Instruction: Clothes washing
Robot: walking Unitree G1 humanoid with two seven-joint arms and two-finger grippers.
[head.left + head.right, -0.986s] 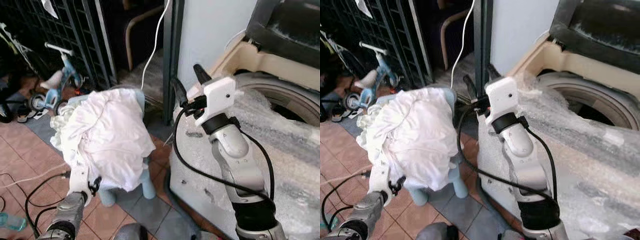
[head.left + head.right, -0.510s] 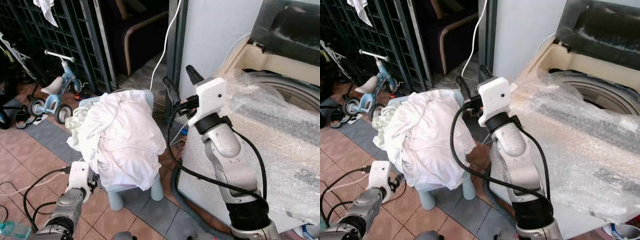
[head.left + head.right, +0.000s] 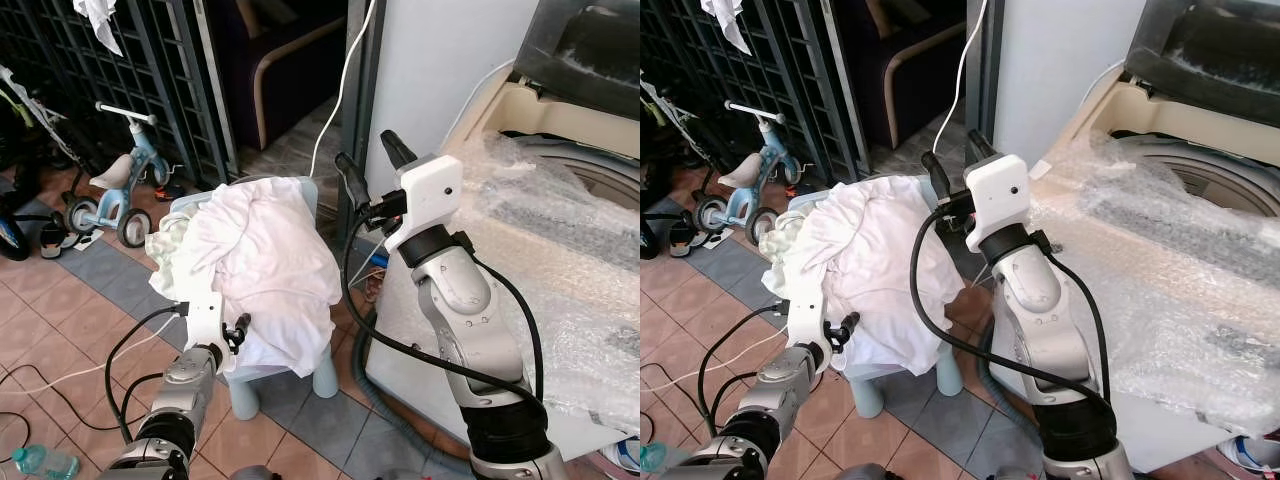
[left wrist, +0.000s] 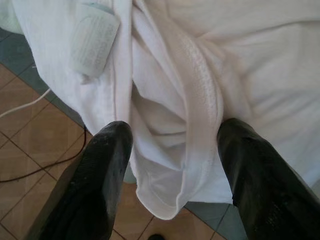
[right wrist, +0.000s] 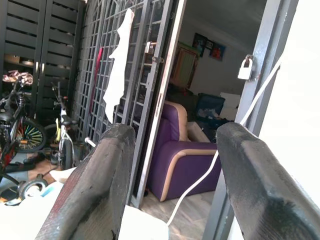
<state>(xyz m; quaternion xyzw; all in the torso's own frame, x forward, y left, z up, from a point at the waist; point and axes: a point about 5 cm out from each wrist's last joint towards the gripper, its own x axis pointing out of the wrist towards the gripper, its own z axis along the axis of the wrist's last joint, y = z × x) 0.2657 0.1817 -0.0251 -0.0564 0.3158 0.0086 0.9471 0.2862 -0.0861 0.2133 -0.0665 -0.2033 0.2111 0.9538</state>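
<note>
Low down, the left gripper (image 4: 172,165) hangs with fingers apart at the hem of the clothes (image 3: 262,270) heaped on a stool (image 3: 322,372); the right gripper (image 3: 368,168), fingers also spread, hovers beside the washer (image 3: 560,290).

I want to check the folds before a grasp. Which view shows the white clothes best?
The left wrist view: the white clothes hang close between the open left tool fingers, seams clear. Both eye views show the whole pile on a stool, folds less distinct.
</note>
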